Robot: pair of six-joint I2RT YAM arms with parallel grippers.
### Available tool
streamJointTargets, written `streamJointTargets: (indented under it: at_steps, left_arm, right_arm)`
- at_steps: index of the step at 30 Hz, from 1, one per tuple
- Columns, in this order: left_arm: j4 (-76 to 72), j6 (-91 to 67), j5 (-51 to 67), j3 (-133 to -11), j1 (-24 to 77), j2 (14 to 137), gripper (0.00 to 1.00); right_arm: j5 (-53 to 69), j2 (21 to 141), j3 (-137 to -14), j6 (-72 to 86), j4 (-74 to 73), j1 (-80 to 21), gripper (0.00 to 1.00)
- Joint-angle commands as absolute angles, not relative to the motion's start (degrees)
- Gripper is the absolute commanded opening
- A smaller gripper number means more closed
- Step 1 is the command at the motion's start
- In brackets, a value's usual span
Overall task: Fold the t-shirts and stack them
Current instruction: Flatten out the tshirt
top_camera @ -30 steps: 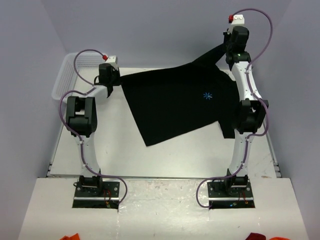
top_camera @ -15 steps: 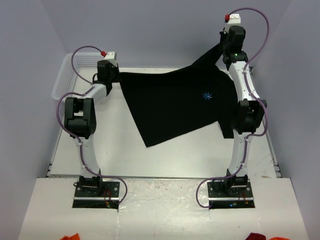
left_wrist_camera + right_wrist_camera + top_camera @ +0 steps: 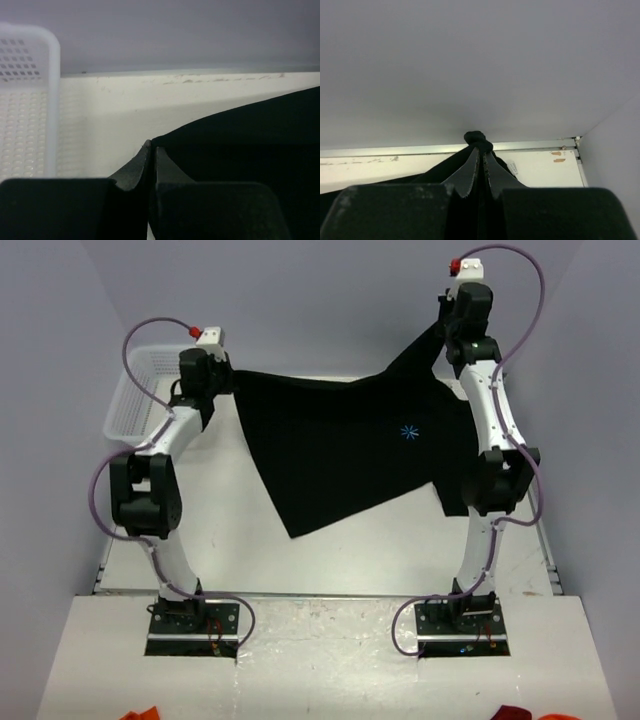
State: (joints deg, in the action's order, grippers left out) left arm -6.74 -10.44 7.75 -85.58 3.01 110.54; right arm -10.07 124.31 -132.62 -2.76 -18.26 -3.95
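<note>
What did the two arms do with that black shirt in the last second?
The left claw moved farther from the bases and leftward. The right claw edged away too, carrying the t-shirt along. Both stayed shut on it, and the basket did not move.

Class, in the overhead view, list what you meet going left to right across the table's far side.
White plastic mesh basket → left gripper → black cloth t-shirt → right gripper.

White mesh basket (image 3: 128,402) at far-left table corner, white table (image 3: 330,560)
</note>
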Motion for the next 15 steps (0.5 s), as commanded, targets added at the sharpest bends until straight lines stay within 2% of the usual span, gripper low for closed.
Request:
streamJointTargets:
  at_steps: [1,9,15]
  left_arm:
    - [-8.4,-13.3,13.3,-86.5,2.7,97.1,0.0]
    - [-3.8,-20.3,22.1,-89.9,2.8,74.0,0.0]
    - [2.6,-21.8,25.4,-94.8,2.7,64.3,0.0]
  right_arm:
    - [-13.2,108.2,-134.7,-4.7,-17.9,-7.6,0.0]
    - [-11.6,82.8,-138.3,-6.9,-26.1,-17.0,0.0]
    - [-0.4,69.4,-138.6,-0.7,-28.8,-22.0,0.0]
